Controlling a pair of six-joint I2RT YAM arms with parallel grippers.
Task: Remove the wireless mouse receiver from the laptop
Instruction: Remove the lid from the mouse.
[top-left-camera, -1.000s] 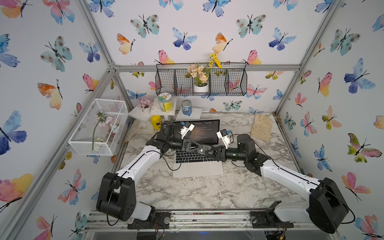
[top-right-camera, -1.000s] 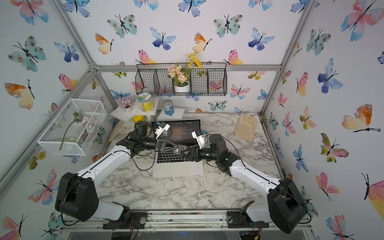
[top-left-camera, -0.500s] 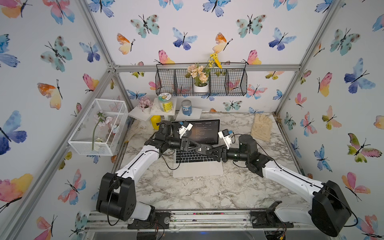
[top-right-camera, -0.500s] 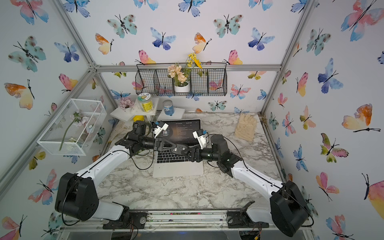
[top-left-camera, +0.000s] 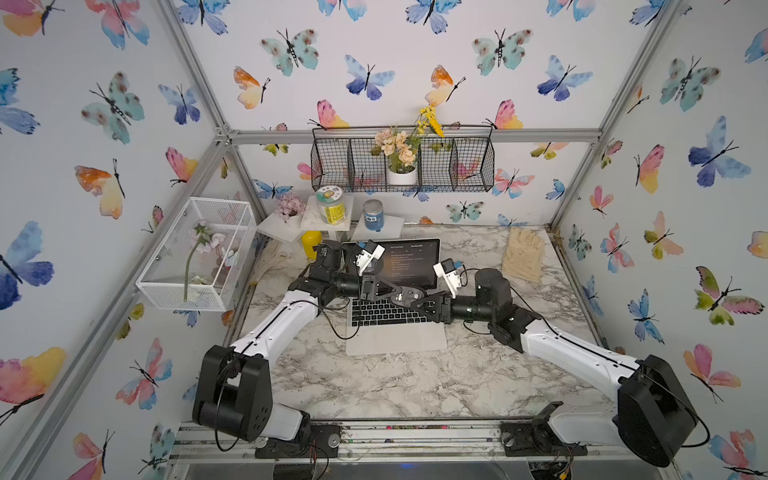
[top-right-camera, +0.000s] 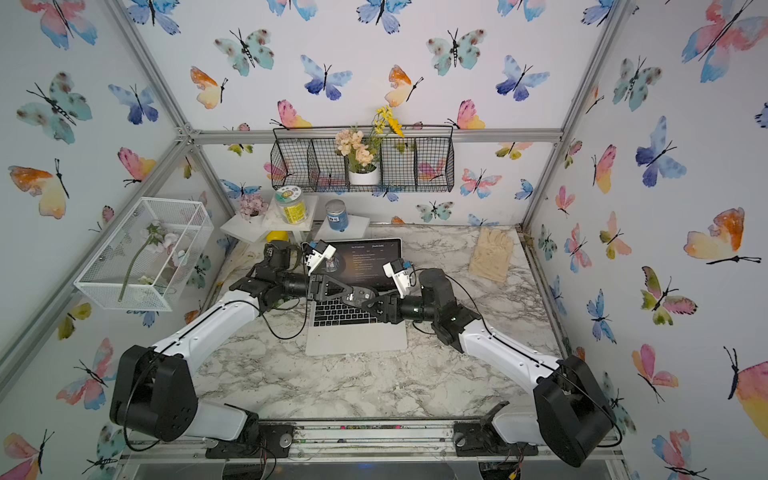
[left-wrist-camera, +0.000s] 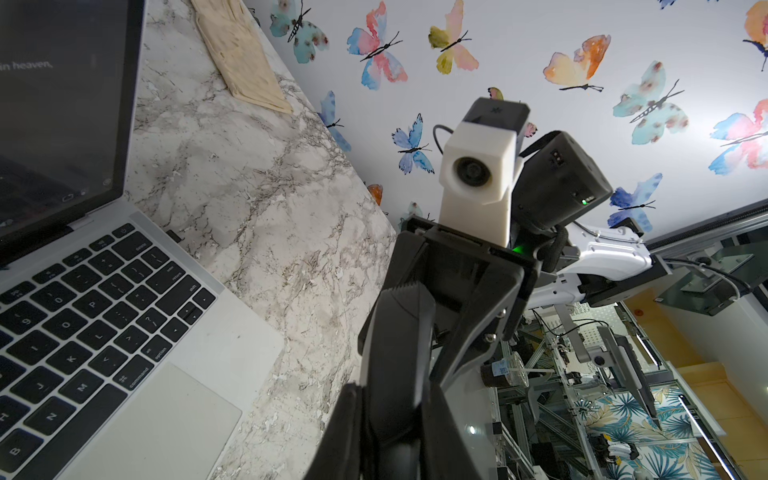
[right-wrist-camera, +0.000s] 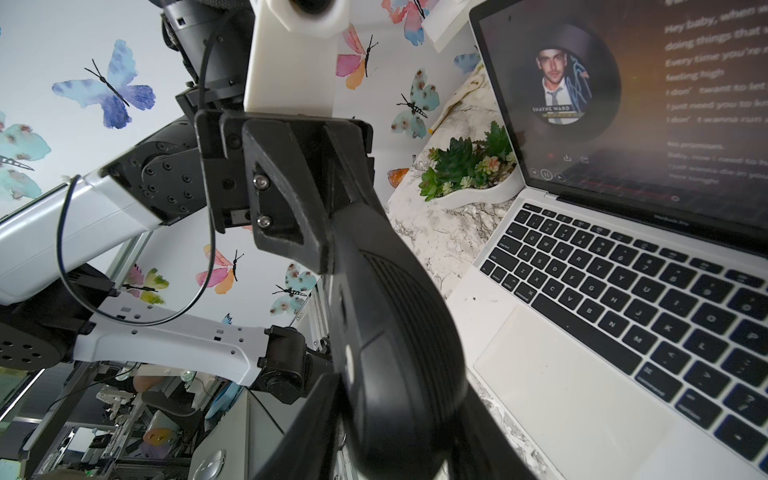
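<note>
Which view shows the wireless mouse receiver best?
Left wrist view: the wireless mouse receiver juts from the laptop edge, unobstructed. Both top views: hidden behind the right arm. Right wrist view: only the laptop's other side.

Bare table (left-wrist-camera: 257, 187) lies right of laptop (left-wrist-camera: 232, 332) up to gloves (left-wrist-camera: 245, 58); succulent planter (right-wrist-camera: 469, 166) blocks its left; left gripper (top-left-camera: 399, 294), right gripper (top-left-camera: 419, 301) and black mouse (right-wrist-camera: 395, 332) hang over keyboard (top-left-camera: 382, 313).

A: Laptop (right-wrist-camera: 578, 417) screen (right-wrist-camera: 685, 137), under the round portrait (right-wrist-camera: 557, 70): "SHAYNE WARD". Lines beside it: "Hey baby, when", "feeling high".
B: Left wrist view, same screen: "in heaven,". Keys (left-wrist-camera: 135, 376): "command", "option", "return", "shift".
</note>
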